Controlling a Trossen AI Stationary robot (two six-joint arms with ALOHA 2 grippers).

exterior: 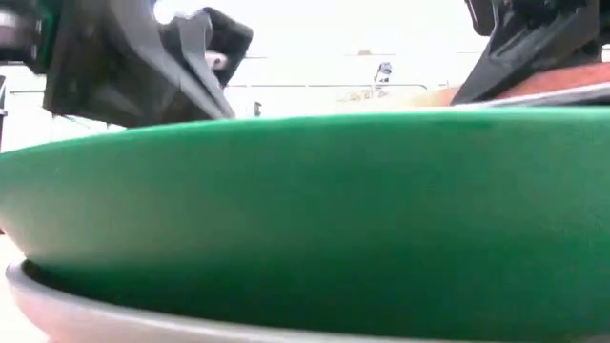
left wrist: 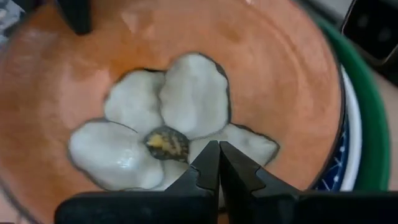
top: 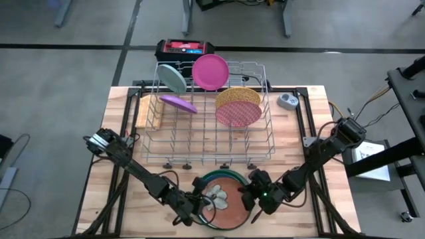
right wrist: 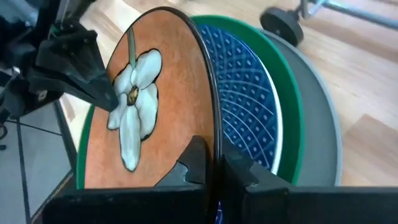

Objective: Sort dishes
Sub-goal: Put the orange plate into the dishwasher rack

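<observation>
the right gripper (right wrist: 211,174) pinches the brown flower plate's (right wrist: 149,106) rim, tipping it up off the blue plate (right wrist: 245,93) and the green plate (top: 214,175) at the table's near edge. the left gripper (left wrist: 219,163), fingers together, steadies its face.

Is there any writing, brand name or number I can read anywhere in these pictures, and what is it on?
None can be read.
The red and black case behind the dish rack carries a label, too small to read.
The white papers by the right arm show nothing legible.
The brown plate bears only a painted white flower.
</observation>
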